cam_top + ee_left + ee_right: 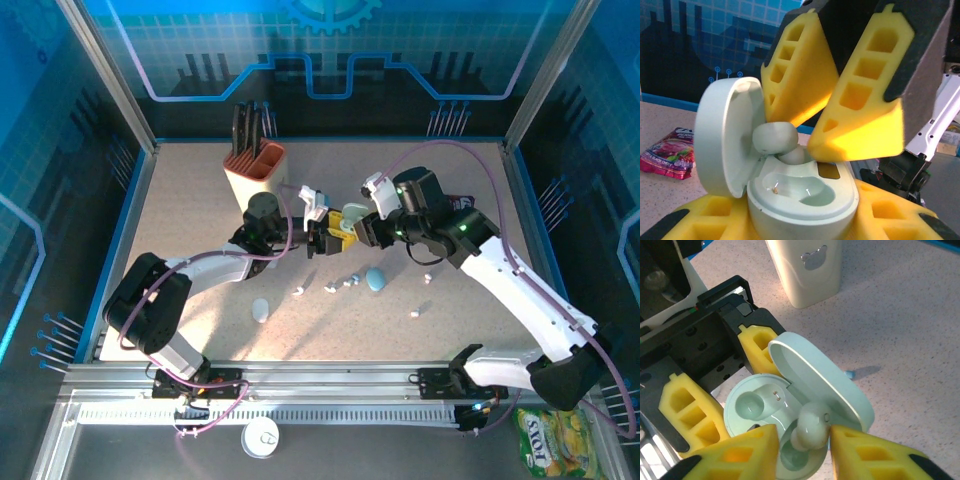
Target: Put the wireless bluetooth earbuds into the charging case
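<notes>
step: seating a bud (812,429) in the open case (771,412), mid-table, between the two arms.
left gripper (722,385): yellow foam pads clenched on the case base, holding it up off the table with the lid (822,385) swung back.
right gripper (802,447): pads close on either side of the bud, over the near well; cannot tell whether they still pinch it or have just let go.
bud position: sits at the mouth of its well, tilted, head up; looks not fully down.
second well: empty, a small contact pin visible inside it in the left wrist view.
doing it well: line the stem with the well before pressing; push straight down, gently; keep the case dead level in the left pads; draw the right pads back along the bud's axis so it is not dragged out.
risk: foam pads are wide beside so small a part and may catch the lid or tip the bud.
case material: smooth matte pale-green plastic, pebble-shaped, hinged shell, moulded hollows.
bud material: same pale, glossy-smooth plastic, rounded; slippery by the look.
pads: soft yellow foam with square cut-outs, black backing.
table (200,230): speckled beige, fine-grained.
loose buds (350,283): scattered near the middle of the table, beside a blue case (376,279).
cup (254,178): cream, smooth, holds dark tools.
</notes>
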Motion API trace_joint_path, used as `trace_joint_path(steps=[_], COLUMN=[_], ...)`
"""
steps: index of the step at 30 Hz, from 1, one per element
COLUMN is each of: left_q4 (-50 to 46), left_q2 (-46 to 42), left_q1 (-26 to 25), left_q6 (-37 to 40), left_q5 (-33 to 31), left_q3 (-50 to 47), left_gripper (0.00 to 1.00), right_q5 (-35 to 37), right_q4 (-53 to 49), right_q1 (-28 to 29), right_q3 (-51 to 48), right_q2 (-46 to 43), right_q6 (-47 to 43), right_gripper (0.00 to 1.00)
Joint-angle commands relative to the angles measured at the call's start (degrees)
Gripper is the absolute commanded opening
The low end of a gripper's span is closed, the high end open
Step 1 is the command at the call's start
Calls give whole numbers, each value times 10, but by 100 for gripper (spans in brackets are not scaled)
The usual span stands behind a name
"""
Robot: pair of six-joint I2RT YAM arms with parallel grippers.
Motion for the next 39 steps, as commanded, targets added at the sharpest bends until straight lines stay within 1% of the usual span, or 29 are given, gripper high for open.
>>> trace_joint_path(steps=[1,8,14,17,27,33,39], left_q4=[50,66,83,86,95,89,84], left_q2=[-12,-7,-4,-5,-8,-10,-14], left_q1=[6,12,18,20,24,23,24], left_q6=[-5,-9,-16,-14,-11,-8,-3], left_q5=[-4,-12,-14,-16,-18,-13,-9], left_q3=[0,-8,-14,-18,-27,-30,-29], left_gripper=[34,35,34,34,34,35,34], right_q5=[-3,-36,-85,-95,-117,-143,-147], right_q4=[-12,6,50,59,53,61,60], right_q1=[-6,-21,-56,-64,-65,-66,-66], right_q3=[19,15,-20,-22,-4,10,22], right_q2=[-8,-34,-67,-69,-40,-10,15], right_q6=[8,35,84,100,129,174,190], right_gripper=[40,49,50,50,45,35,34])
